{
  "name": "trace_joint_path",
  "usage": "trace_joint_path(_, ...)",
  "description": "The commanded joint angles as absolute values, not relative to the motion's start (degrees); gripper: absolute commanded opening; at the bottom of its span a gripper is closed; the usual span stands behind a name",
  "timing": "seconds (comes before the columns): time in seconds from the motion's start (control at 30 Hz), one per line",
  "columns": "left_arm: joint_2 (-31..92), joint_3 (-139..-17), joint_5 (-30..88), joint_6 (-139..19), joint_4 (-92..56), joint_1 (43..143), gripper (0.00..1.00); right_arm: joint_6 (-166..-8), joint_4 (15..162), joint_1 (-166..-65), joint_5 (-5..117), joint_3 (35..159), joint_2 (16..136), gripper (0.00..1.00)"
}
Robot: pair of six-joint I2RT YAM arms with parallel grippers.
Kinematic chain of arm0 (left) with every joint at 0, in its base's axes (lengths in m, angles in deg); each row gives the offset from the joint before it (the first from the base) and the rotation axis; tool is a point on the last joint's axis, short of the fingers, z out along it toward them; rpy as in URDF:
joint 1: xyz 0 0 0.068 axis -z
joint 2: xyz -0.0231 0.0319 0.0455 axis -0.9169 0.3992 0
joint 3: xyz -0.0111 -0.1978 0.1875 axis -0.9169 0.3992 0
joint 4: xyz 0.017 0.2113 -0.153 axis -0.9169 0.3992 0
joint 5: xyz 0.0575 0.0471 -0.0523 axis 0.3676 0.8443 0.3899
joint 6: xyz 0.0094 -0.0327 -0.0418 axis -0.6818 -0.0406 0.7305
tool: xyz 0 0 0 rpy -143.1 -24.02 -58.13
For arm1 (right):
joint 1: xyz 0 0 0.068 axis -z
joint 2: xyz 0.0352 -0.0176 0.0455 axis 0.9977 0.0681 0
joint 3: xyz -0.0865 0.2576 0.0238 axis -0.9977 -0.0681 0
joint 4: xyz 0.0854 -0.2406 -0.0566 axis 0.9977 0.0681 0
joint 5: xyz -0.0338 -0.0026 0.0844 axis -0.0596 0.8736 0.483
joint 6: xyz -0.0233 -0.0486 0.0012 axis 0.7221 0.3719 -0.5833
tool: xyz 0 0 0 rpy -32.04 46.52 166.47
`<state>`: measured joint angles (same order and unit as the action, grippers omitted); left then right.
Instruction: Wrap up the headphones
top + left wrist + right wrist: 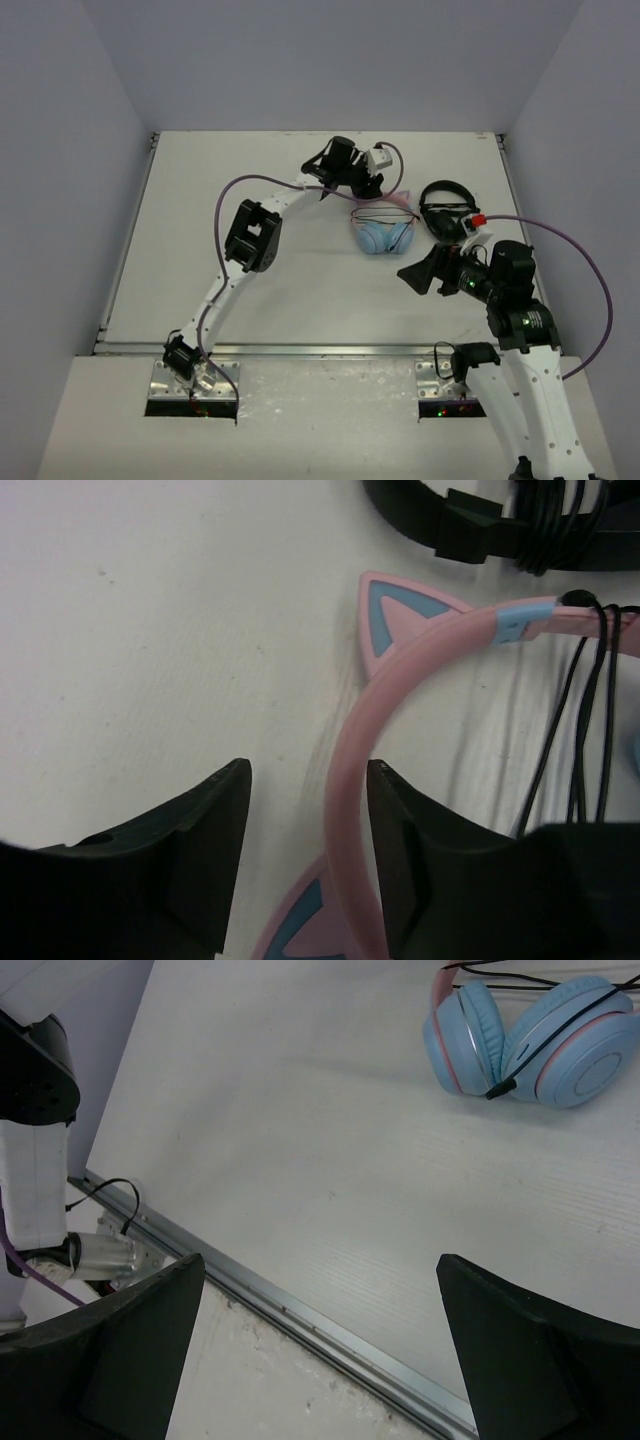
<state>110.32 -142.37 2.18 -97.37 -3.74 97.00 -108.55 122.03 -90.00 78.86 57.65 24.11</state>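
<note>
The headphones (383, 232) lie on the table at the far middle: pink cat-ear headband (345, 780), light blue earcups (530, 1045), and a thin black cable (590, 650) looped around the headband. My left gripper (352, 192) is open and low over the headband. In the left wrist view the pink band runs between the jaws (308, 770), close against the right finger (420, 860), with a gap to the left finger. My right gripper (415, 275) is open and empty (320, 1260), hovering near the table's front edge, in front of the earcups.
All-black headphones (445, 205) lie just right of the pink ones, and they show at the top of the left wrist view (480, 530). A metal rail (330, 1325) runs along the table's front edge. Grey walls surround the table.
</note>
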Motion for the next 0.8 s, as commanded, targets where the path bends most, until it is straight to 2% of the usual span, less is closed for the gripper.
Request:
trace_joint_path(0.0, 109.6, -144.7, 7.1, -98.7, -8.0, 95.7, 0.49, -108.6, 118.9, -90.1, 80.9, 57.8, 24.3, 0.99)
trace_joint_path(0.17, 104.7, -142.7, 14.4, -95.2, -12.4, 95.6, 0.64, -108.2, 118.6, -90.1, 80.7, 57.1, 24.3, 0.99)
trace_joint_path(0.23, 99.3, -138.3, 15.1, -92.5, -14.3, 95.5, 0.68, -108.2, 117.7, -90.1, 79.8, 56.6, 24.2, 0.99)
trace_joint_path(0.3, 92.9, -133.0, 16.6, -90.3, -18.8, 95.5, 1.00, -108.1, 117.5, -90.1, 79.9, 57.0, 24.7, 0.99)
trace_joint_path(0.43, 85.4, -130.7, 26.7, -83.2, -18.4, 95.0, 1.00, -105.6, 119.3, -90.1, 77.4, 59.5, 26.6, 0.99)
trace_joint_path(0.5, 78.9, -128.2, 36.8, -76.0, -16.7, 94.7, 1.00, -104.7, 120.2, -90.1, 75.0, 61.1, 27.1, 0.99)
trace_joint_path(0.53, 76.2, -123.0, 46.6, -72.8, -16.3, 94.3, 1.00, -103.7, 120.6, -90.1, 72.5, 61.5, 27.3, 0.99)
trace_joint_path(0.63, 63.2, -113.7, 54.9, -62.8, -11.2, 92.6, 1.00, -101.4, 123.2, -90.1, 67.1, 63.8, 28.7, 0.99)
trace_joint_path(0.77, 41.6, -92.8, 69.0, -54.2, -3.1, 91.5, 1.00, -99.7, 126.9, -90.7, 55.5, 68.0, 31.8, 0.99)
